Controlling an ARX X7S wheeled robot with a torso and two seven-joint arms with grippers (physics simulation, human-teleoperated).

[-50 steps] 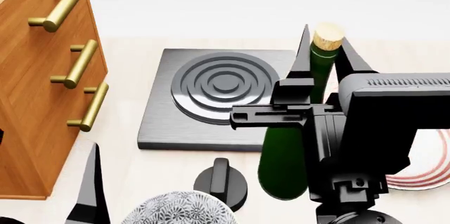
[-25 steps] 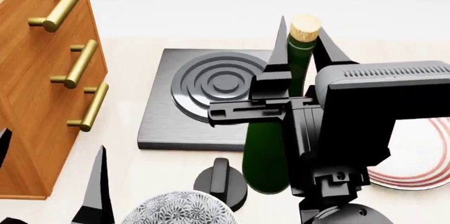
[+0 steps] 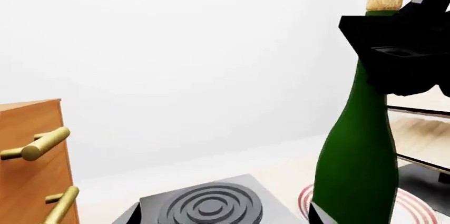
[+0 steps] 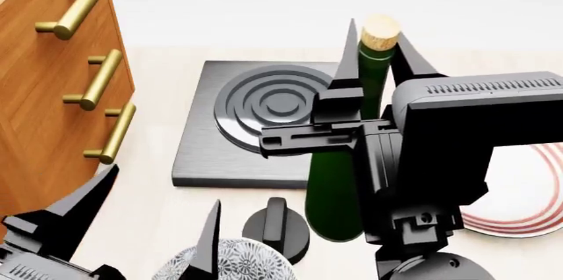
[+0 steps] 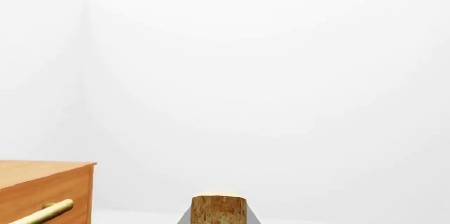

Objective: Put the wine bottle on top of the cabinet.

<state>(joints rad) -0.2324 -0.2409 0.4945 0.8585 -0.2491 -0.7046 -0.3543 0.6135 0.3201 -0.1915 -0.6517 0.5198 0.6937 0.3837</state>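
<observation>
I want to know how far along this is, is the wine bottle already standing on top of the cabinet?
No. In the head view the wine bottle is held by the right gripper beside the stove burner, away from the cabinet.

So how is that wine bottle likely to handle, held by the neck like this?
The wine bottle looks rigid, smooth glass, so probably slippery. Its wide body hangs below the right gripper jaws, so it may swing. Tall and slim, it could tip when set on the cabinet.

One wine bottle [image 4: 339, 188], one cabinet [image 4: 35, 122] — three handles [image 4: 113, 134] (brass) — one plate [image 4: 519, 207].
</observation>
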